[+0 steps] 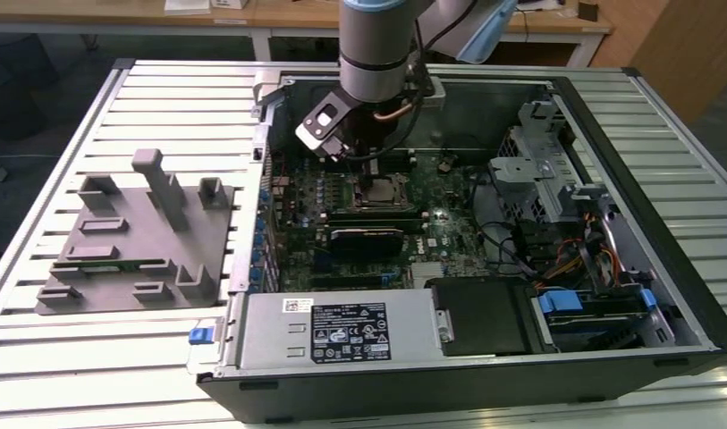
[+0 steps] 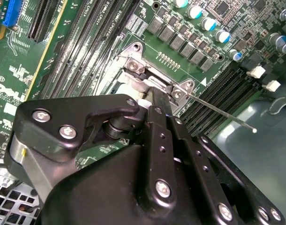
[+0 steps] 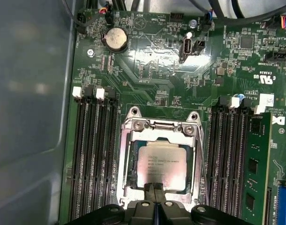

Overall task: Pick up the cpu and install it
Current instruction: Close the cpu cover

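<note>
The cpu [image 3: 161,161], a small square chip with a pale metal top, lies flat inside the open metal-framed socket [image 3: 129,140] of the green motherboard [image 3: 147,70]. My gripper [image 3: 154,188] is shut, its two dark fingers pressed together with nothing between them. The tips sit at the edge of the cpu. In the exterior view the gripper [image 1: 373,174] hangs straight down over the cpu [image 1: 387,190] in the middle of the open computer case [image 1: 649,179]. In the second wrist view the closed fingers [image 2: 154,122] point at the socket frame [image 2: 138,65].
Memory slots [image 3: 94,154] flank the socket on both sides. A thin socket lever [image 2: 218,110] sticks out beside it. A grey slotted plastic block [image 1: 137,237] lies on the slatted table at the exterior view's left. The power supply [image 1: 339,326] and drive bays [image 1: 590,308] fill the case's near side.
</note>
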Available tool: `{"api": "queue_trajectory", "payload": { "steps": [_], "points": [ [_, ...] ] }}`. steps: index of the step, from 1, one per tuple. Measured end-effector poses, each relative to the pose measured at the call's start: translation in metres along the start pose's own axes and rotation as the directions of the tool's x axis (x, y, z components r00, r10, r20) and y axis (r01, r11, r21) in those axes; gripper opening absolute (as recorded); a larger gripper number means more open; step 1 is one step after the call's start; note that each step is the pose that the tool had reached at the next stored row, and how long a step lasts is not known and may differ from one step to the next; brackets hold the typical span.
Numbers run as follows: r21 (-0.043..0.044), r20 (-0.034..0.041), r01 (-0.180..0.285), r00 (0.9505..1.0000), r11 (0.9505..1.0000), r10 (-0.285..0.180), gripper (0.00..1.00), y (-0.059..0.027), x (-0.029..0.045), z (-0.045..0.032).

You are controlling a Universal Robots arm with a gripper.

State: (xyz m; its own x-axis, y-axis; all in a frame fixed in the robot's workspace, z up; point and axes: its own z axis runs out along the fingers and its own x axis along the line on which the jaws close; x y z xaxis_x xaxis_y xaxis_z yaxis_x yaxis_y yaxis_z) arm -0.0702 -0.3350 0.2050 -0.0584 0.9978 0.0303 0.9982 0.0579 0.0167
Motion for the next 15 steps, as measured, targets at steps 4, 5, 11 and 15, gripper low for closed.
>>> {"api": "queue_trajectory", "payload": {
  "steps": [4,5,11,15],
  "points": [
    [0.0000,-0.0001,0.000,1.0000,1.0000,0.000,0.11,-0.0001,-0.0001,0.0032],
    [-0.0001,-0.0001,0.000,1.0000,1.0000,0.000,0.11,-0.0001,-0.0001,0.0040],
    [0.0004,0.0000,0.000,1.0000,1.0000,0.000,0.11,0.0029,-0.0003,0.0050],
    [0.0009,-0.0001,0.000,1.0000,1.0000,0.000,0.11,0.0089,-0.0007,0.0051]
  ]
}}
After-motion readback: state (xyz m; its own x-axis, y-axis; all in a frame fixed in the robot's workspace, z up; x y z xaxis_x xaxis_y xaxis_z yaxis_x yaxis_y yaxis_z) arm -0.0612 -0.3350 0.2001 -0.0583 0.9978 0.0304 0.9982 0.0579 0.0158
